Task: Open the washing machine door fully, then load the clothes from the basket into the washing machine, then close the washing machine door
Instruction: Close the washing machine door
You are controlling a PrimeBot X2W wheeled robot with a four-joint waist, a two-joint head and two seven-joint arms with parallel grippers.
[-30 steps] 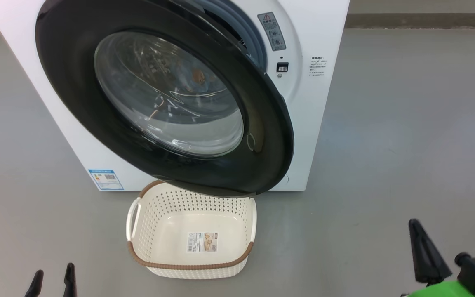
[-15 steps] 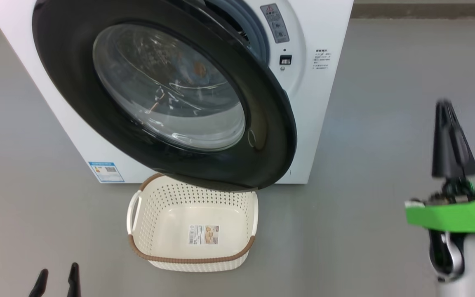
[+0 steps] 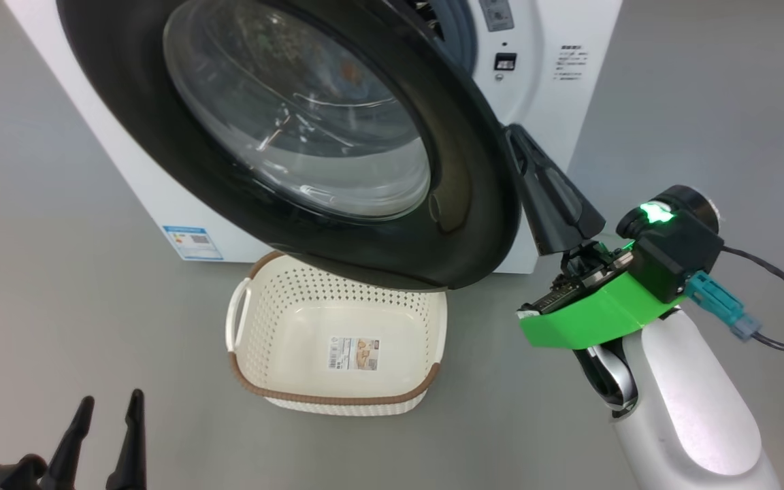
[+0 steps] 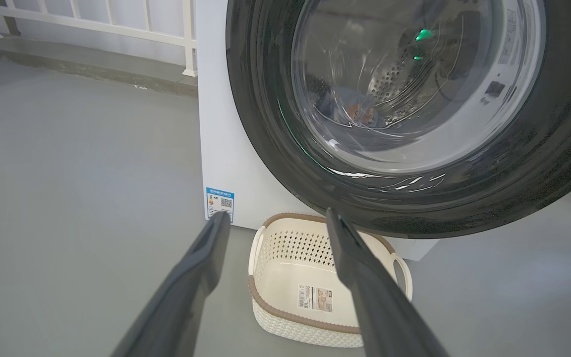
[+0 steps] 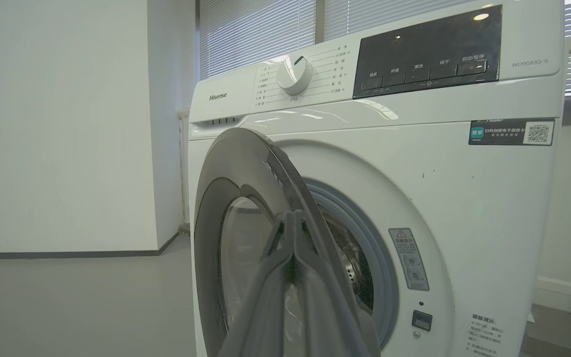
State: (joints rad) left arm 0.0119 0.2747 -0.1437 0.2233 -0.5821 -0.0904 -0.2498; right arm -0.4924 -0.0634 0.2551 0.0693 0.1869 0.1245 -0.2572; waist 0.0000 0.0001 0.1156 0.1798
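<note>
Nearest, at the head view's lower left, the left jaws stand spread over the floor [image 3: 58,306]. Mid-frame the basket [image 3: 337,399] sits on that floor, its far rim under the partly open washing machine door [image 3: 480,204]. At right, the right jaws, pressed together, point up beside that door's edge. Farther back, through the glass, the clothes [image 4: 357,110] lie inside the washing machine [image 3: 548,156]
</note>
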